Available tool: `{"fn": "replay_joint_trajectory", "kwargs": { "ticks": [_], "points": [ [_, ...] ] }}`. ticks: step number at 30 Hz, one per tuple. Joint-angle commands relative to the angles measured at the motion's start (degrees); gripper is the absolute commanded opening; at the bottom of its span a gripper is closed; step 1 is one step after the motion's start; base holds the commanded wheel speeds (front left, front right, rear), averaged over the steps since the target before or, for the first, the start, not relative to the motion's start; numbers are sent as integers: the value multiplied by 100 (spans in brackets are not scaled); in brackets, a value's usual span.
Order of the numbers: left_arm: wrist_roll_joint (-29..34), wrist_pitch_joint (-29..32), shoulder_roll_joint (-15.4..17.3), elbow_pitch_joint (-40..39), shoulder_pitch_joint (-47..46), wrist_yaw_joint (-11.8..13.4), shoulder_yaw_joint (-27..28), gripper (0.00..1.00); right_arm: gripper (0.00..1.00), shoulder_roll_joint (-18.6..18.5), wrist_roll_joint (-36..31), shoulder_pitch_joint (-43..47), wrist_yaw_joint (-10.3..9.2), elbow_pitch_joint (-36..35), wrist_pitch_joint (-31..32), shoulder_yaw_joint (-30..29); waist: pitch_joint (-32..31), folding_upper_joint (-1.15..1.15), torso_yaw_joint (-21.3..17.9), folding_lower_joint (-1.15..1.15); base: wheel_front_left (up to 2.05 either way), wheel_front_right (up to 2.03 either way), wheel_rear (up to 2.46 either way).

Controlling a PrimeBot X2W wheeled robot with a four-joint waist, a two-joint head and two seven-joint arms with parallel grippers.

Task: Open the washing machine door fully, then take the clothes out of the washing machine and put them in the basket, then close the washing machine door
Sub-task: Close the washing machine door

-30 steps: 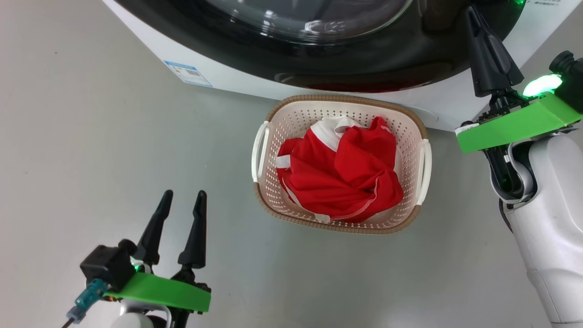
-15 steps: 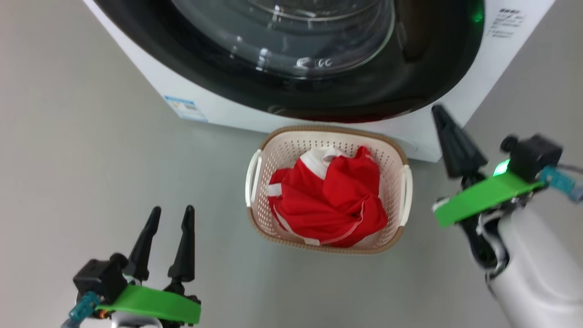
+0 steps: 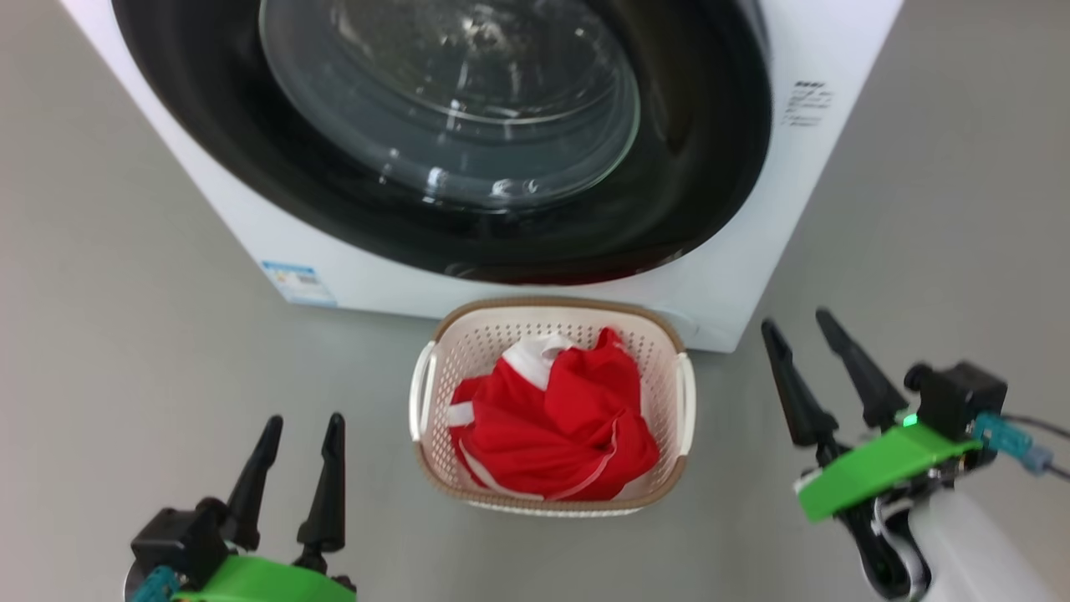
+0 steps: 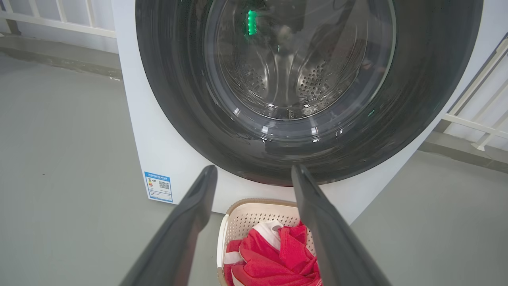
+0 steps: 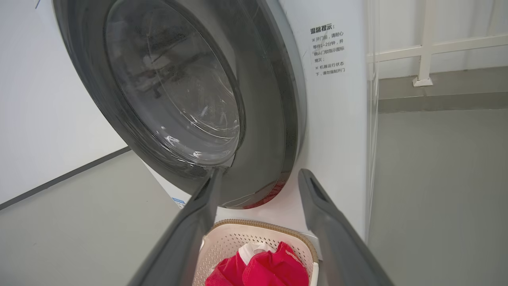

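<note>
The washing machine (image 3: 736, 251) is a white box with its door (image 3: 702, 167) closed flat against the front, black rim around a clear glass bowl. Through the glass the steel drum (image 4: 289, 79) looks bare. On the floor in front stands the cream basket (image 3: 635, 330) holding the red and white clothes (image 3: 552, 426). My left gripper (image 3: 301, 426) hovers open at the lower left, left of the basket. My right gripper (image 3: 794, 326) stands open at the lower right, right of the basket and clear of the door. Both are empty, as the left gripper (image 4: 254, 171) and right gripper (image 5: 262, 174) show in the wrist views.
A blue sticker (image 3: 298, 283) sits on the machine's lower left corner and printed text (image 5: 327, 49) on its right front. Grey floor (image 3: 125, 351) surrounds the machine. White railings (image 4: 476, 119) stand behind it at both sides.
The right gripper has come down and away from the door's right rim and has opened. The head camera has tilted up, so the machine and basket sit lower in view. The left gripper kept its place.
</note>
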Motion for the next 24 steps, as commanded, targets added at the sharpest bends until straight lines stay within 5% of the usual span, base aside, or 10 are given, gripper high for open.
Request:
{"fn": "replay_joint_trajectory", "kwargs": {
  "ticks": [1,24],
  "points": [
    [22,-28,137,-129,63,-31,182,100,100,20,16,126,-5,-151,-35,109,-213,0,-185,0,0,0,0],
    [-6,-28,397,-351,673,-31,312,100,100,9,-56,1285,-5,-370,-35,-349,-812,0,-910,0,0,0,0]
  ]
}}
